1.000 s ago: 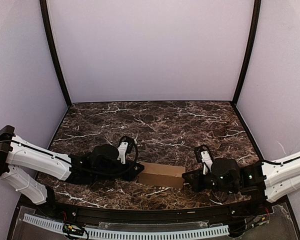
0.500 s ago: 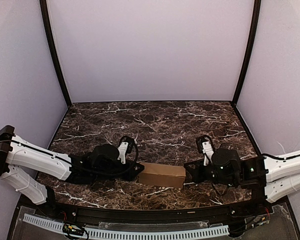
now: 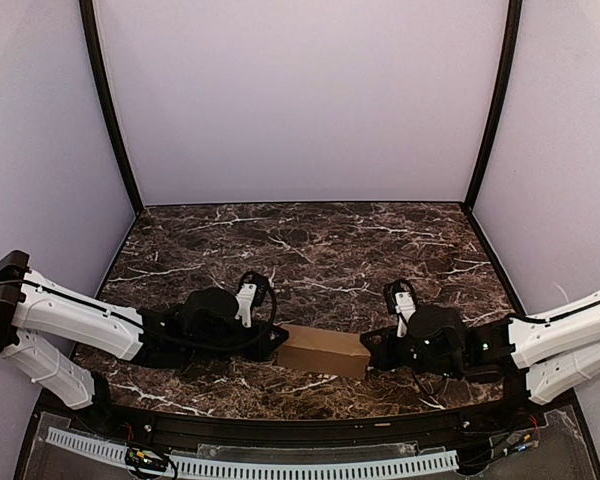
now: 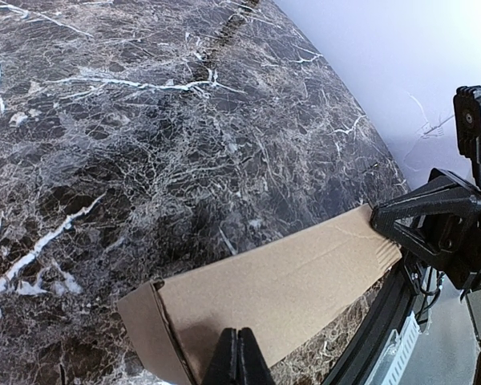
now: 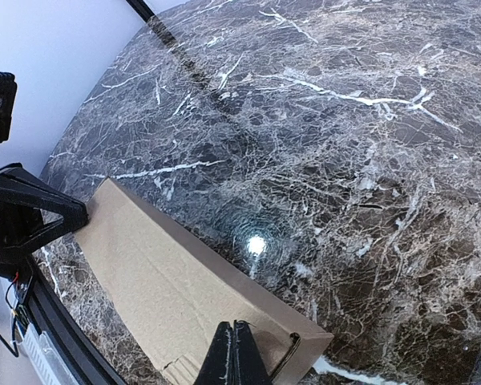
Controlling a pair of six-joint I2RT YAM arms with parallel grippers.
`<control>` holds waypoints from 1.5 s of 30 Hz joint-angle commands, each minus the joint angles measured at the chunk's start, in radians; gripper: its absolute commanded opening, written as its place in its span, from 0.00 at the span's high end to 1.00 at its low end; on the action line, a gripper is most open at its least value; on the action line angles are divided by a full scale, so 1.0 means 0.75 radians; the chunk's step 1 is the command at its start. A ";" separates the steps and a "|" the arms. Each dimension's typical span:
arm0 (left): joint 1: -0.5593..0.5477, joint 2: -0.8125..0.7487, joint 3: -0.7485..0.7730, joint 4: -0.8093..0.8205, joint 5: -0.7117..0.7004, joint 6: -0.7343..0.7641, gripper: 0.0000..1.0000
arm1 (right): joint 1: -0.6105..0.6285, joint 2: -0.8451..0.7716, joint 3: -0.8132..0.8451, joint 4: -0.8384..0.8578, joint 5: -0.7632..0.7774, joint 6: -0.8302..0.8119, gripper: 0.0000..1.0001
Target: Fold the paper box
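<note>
Plain brown rectangular cardboard box [image 3: 323,350] lies flat near front edge of dark marble table [image 3: 310,245], long axis left-right. Left gripper [image 3: 278,343] and right gripper [image 3: 368,349] have fingers together, tips against opposite short ends.

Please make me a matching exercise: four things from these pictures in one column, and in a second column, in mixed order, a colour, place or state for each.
Things:
1. paper box
2. left claw
3. right claw
4. table

Descriptions:
A. dark marble with white veins
B. shut, at the box's right end
C. plain brown, lying between the two claws
D. shut, at the box's left end

Pairs: 1-C, 2-D, 3-B, 4-A
</note>
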 commanded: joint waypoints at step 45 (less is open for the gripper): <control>-0.206 -0.024 -0.009 -0.298 0.085 -0.316 0.99 | -0.255 0.179 0.344 -0.311 -0.271 -0.575 1.00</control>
